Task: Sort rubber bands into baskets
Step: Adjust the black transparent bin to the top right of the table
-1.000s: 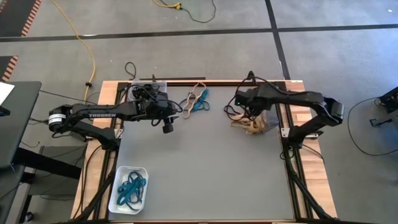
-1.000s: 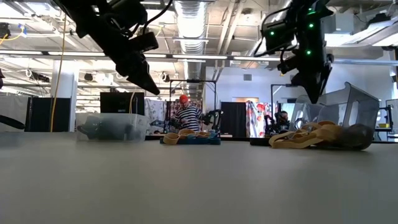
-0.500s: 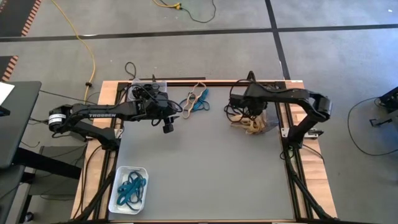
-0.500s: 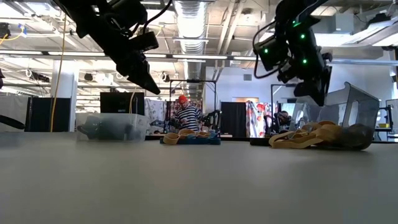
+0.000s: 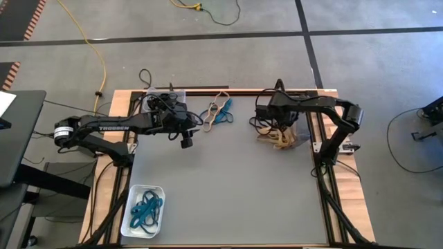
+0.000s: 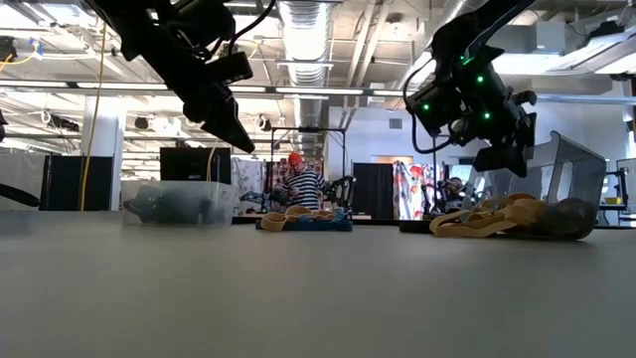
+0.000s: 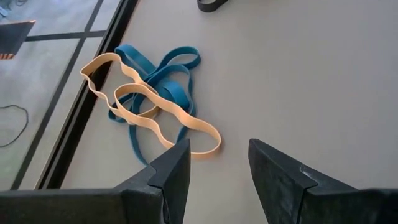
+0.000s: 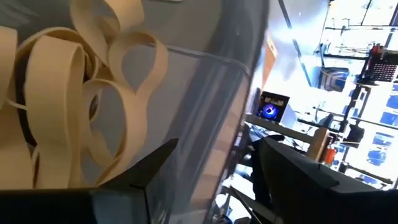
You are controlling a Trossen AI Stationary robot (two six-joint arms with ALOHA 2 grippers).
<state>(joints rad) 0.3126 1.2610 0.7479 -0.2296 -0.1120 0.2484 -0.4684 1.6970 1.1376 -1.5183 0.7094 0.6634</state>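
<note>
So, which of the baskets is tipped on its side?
The clear basket at the table's far right, below the right gripper: it leans, tan bands spilling out. The white basket and the far-left basket stand flat.

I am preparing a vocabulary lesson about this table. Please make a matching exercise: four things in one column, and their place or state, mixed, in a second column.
1. white basket
2. tipped basket
3. left gripper
4. loose bands

a. open, above the table
b. far edge, between the arms
c. near left corner, holding teal bands
d. tan bands spilling out

Pairs: 1-c, 2-d, 3-a, 4-b
</note>
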